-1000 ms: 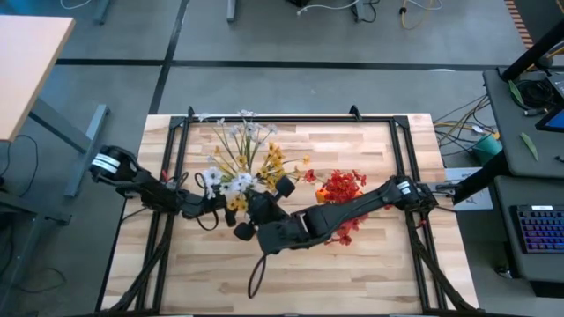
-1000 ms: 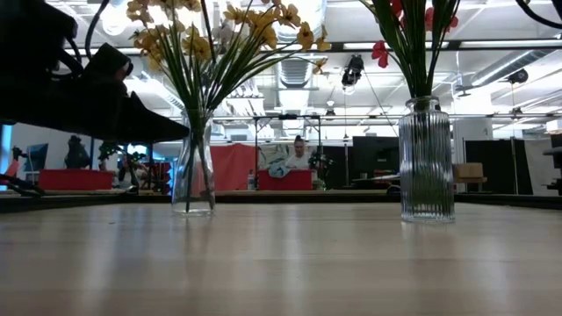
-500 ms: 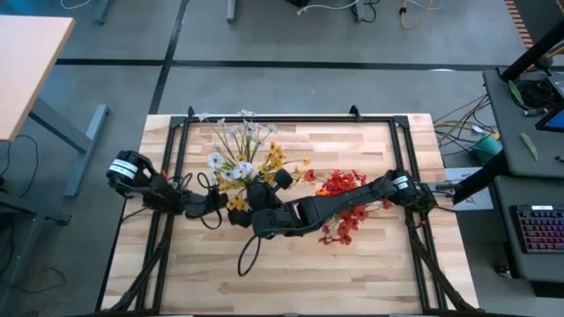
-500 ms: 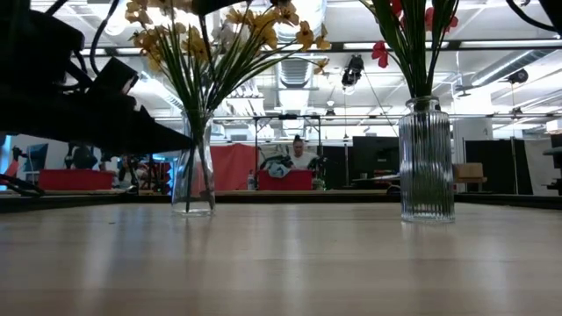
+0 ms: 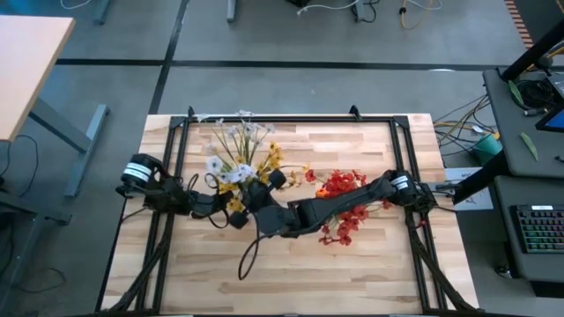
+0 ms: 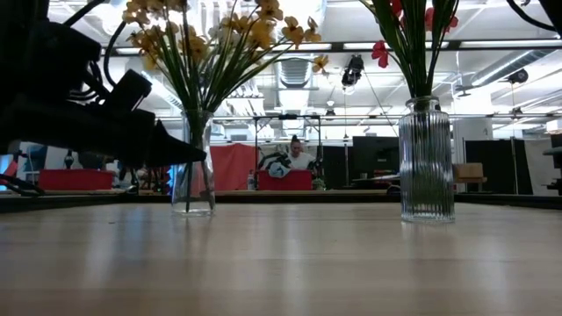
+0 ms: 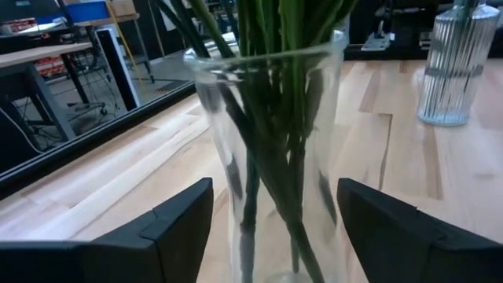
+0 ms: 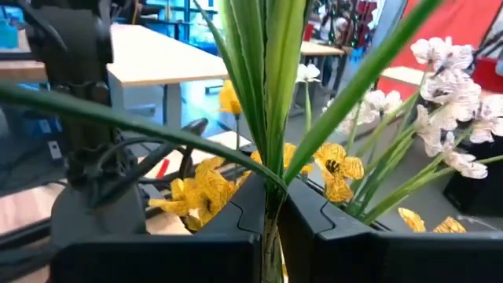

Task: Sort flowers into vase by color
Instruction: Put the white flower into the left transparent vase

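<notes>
Flowers point(image 6: 411, 35) cut off above, clear vase point(image 7: 271, 157) base cut off below

My worktop point(image 5: 370, 264) is pale wood planks with a black frame point(image 5: 291, 119) running round its edge, standing on a grey floor point(image 5: 115, 35). Off one corner sits a light wooden table point(image 5: 22, 62) on grey legs. On the opposite side I see a dark desk point(image 5: 529, 220) carrying a backlit keyboard point(image 5: 539, 231), with loose cables point(image 5: 463, 119) trailing over the floor near it. Looking level across my worktop into the room, there are ceiling lights and ducting point(image 6: 299, 70) overhead, a red partition point(image 6: 241, 167) far back, and a person point(image 6: 297, 154) seated behind it, too distant to make out further
</notes>
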Action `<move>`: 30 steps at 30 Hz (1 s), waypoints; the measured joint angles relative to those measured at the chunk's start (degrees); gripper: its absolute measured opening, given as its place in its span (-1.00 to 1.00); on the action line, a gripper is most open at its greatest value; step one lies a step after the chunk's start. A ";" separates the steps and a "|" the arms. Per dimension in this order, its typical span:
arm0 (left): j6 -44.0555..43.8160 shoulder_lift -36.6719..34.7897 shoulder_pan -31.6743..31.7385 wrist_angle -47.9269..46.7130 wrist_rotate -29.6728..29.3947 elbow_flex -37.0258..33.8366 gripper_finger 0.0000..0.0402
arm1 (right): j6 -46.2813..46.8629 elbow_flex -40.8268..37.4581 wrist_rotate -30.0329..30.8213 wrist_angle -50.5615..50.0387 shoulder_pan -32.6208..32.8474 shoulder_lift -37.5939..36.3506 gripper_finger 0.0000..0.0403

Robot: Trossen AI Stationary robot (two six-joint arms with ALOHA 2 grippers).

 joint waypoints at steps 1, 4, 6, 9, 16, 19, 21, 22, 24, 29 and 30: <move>-0.12 0.20 0.00 0.02 0.00 0.00 0.26 | -1.25 -0.67 0.04 1.67 0.01 0.00 -0.94; -0.72 0.56 0.00 0.00 -0.06 -0.13 0.19 | -3.20 -2.81 0.09 6.48 0.00 0.00 -0.94; -0.94 0.67 0.00 -0.02 -0.06 -0.13 0.15 | -5.29 -4.02 0.82 9.68 0.00 0.00 -0.94; -1.06 0.67 0.00 -0.02 -0.07 -0.15 0.09 | -7.80 -5.39 3.78 12.46 0.00 -0.02 -0.94; -1.12 0.65 -0.02 0.09 -0.07 -0.17 0.01 | -6.30 -7.49 4.59 13.45 -0.67 -0.09 -0.94; -1.12 0.65 -0.02 0.09 -0.04 -0.17 0.01 | -5.27 -7.91 4.61 13.43 -1.00 -0.09 -0.94; -1.12 0.65 -0.02 0.09 -0.04 -0.19 0.01 | -5.22 -8.07 4.62 13.33 -1.13 -0.09 -0.94; -1.12 0.65 -0.02 0.09 -0.04 -0.18 0.01 | -4.96 -8.08 4.61 13.35 -1.14 -0.09 -0.94; -1.12 0.65 -0.02 0.07 -0.04 -0.20 0.01 | -3.79 -8.14 4.61 13.26 -1.25 -0.09 -0.94; -1.12 0.63 -0.02 0.05 -0.04 -0.20 0.01 | -3.33 -8.38 4.59 12.98 -1.51 0.37 -0.94; -1.12 0.63 -0.02 0.04 -0.04 -0.20 0.00 | -3.25 -8.43 4.62 12.94 -1.53 0.50 -0.94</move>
